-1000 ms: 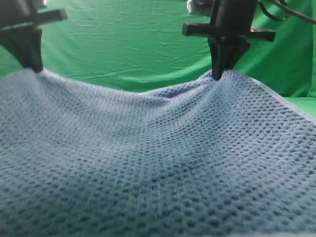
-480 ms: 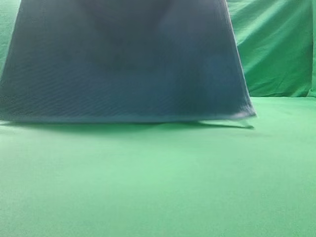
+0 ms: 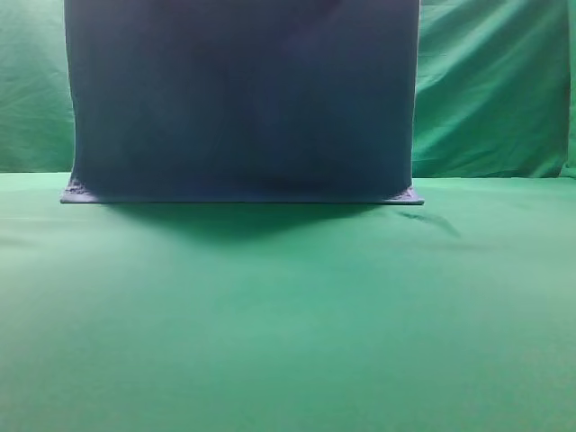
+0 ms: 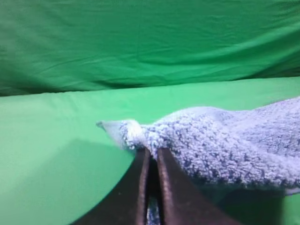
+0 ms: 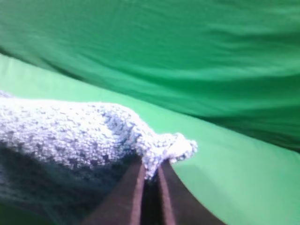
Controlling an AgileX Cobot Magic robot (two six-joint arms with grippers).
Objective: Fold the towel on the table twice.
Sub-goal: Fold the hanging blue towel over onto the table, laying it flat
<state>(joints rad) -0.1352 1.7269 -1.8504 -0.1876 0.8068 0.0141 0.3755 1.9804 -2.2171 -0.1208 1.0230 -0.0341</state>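
Note:
The blue-grey towel (image 3: pixel 241 99) hangs as a dark upright sheet from above the top of the exterior view. Its lower edge rests on the green table (image 3: pixel 288 324) toward the back. Both grippers are out of that view. In the left wrist view my left gripper (image 4: pixel 151 152) is shut on a corner of the towel (image 4: pixel 211 140), with the pale hem tip sticking out to the left. In the right wrist view my right gripper (image 5: pixel 150 165) is shut on another corner of the towel (image 5: pixel 84 131).
A wrinkled green backdrop curtain (image 3: pixel 490 90) stands behind the table. The towel casts a shadow (image 3: pixel 243 220) on the table just in front of its lower edge.
The towel was spread close under the camera, held by its far corners. It has been lifted and carried back; it now hangs straight with its lower edge on the table.

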